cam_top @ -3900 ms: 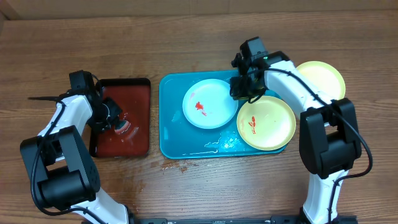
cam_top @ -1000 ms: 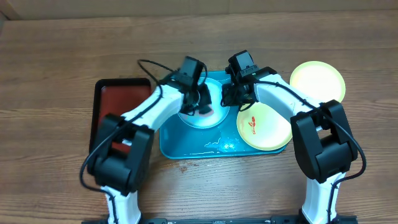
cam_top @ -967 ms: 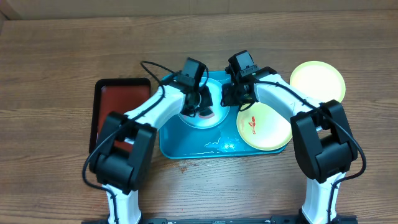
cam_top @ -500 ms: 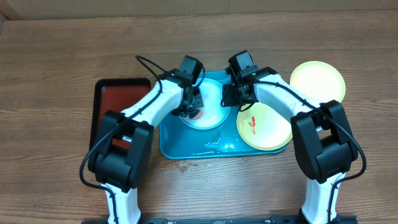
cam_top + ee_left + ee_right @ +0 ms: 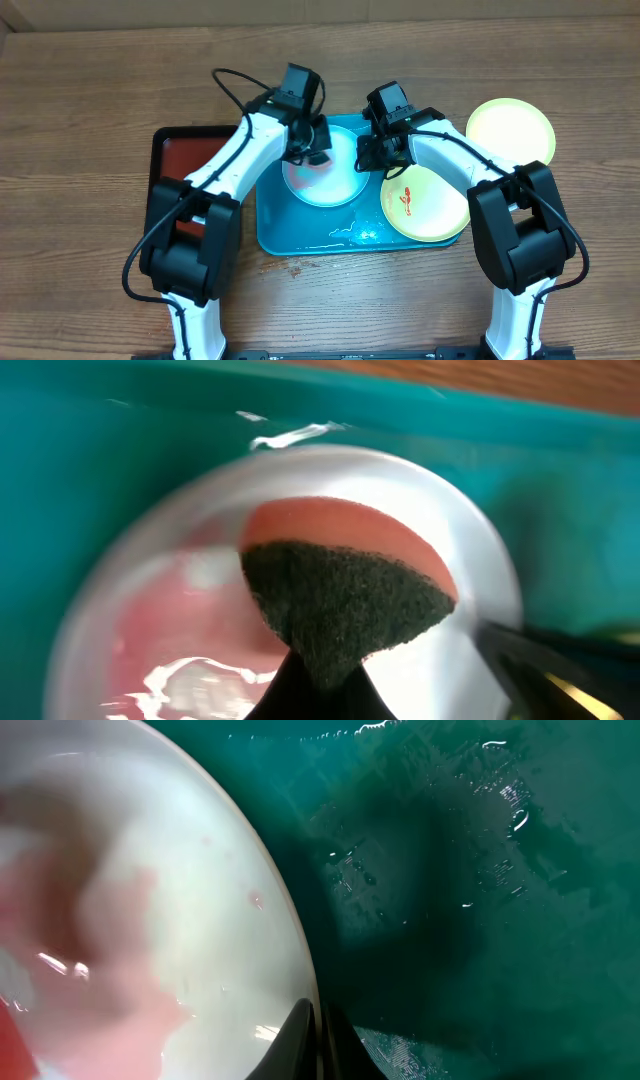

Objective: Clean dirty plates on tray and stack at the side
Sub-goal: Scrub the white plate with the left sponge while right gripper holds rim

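The light blue plate [image 5: 330, 182] lies on the blue tray [image 5: 275, 225], smeared pink with wet sauce. My left gripper [image 5: 310, 152] is shut on a sponge [image 5: 345, 605] with a dark scouring face and a red back, pressed onto the plate [image 5: 180, 650]. My right gripper [image 5: 372, 155] is shut on the plate's right rim [image 5: 285, 935], fingers either side of the edge [image 5: 318, 1030]. A yellow-green plate with a red smear [image 5: 430, 205] lies at the tray's right end. Another yellow-green plate [image 5: 512, 128] lies on the table at the right.
A dark red tray with a black rim [image 5: 172, 160] lies on the wooden table left of the blue tray. Water is pooled on the blue tray's front part [image 5: 360, 232] and shows in the right wrist view [image 5: 480, 840].
My left arm came over from the dark red tray with the sponge and has been rubbing the light blue plate, now at its upper left. The sauce is smeared pink. My right gripper holds still.
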